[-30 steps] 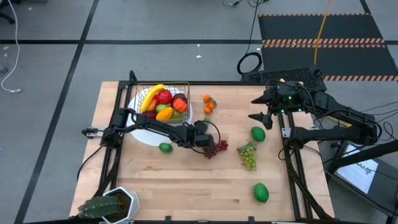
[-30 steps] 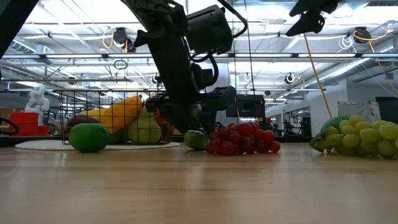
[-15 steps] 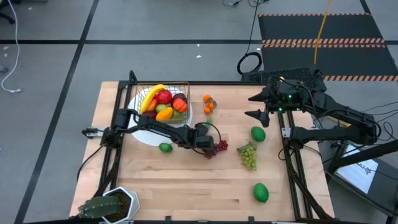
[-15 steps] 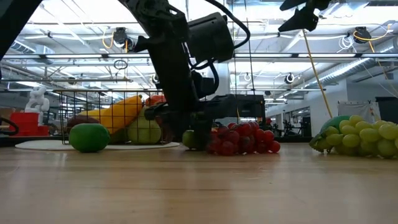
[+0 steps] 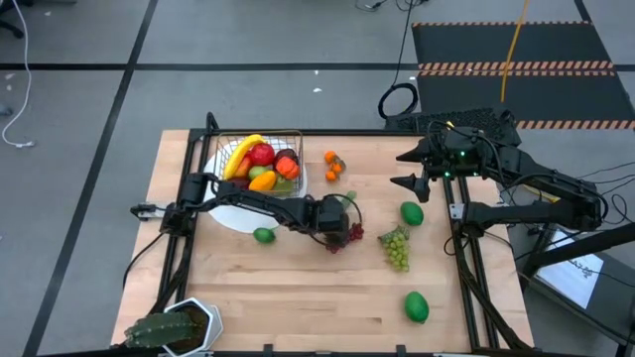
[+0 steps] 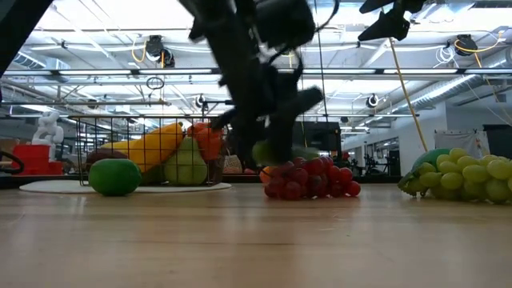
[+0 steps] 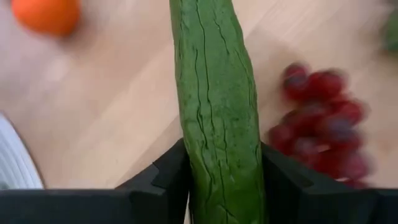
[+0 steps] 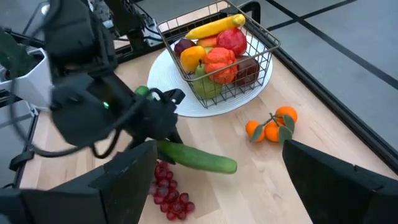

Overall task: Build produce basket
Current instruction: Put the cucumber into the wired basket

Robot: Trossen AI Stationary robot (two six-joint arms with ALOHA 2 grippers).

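Observation:
My left gripper (image 5: pixel 332 220) is shut on a green cucumber (image 7: pixel 217 93) just above the table's middle, beside the red grapes (image 5: pixel 343 236). The wire basket (image 5: pixel 298 139) stands on a white plate (image 5: pixel 223 212) at the far left and holds a banana, red apples, a pear and other produce. On the wood lie a lime (image 5: pixel 263 235), green grapes (image 5: pixel 396 248), two green fruits (image 5: pixel 411 213) (image 5: pixel 416 306) and small oranges (image 5: pixel 332 167). My right gripper (image 5: pixel 407 171) hangs open, high at the table's right. My left gripper pinches the cucumber's two sides (image 7: pixel 217 183) between its two fingers (image 7: pixel 165 183), near one end. The fingers slant down from the table's left and lie across it. The rest of the cucumber (image 8: pixel 205 160) sticks out past the fingers toward the table's far edge, lifted clear of the wood.
A spiky potted plant (image 5: pixel 169 327) stands at the near left corner. The red grapes (image 6: pixel 312 178) lie beside the raised cucumber. Bare wood runs along the near edge between the plant and the near green fruit.
My left gripper has taken hold of the cucumber, which lay on the wood beside the red grapes, and has risen with it while its wrist rolled. The cucumber now hangs clear above the table. The grapes and the lime stay where they were.

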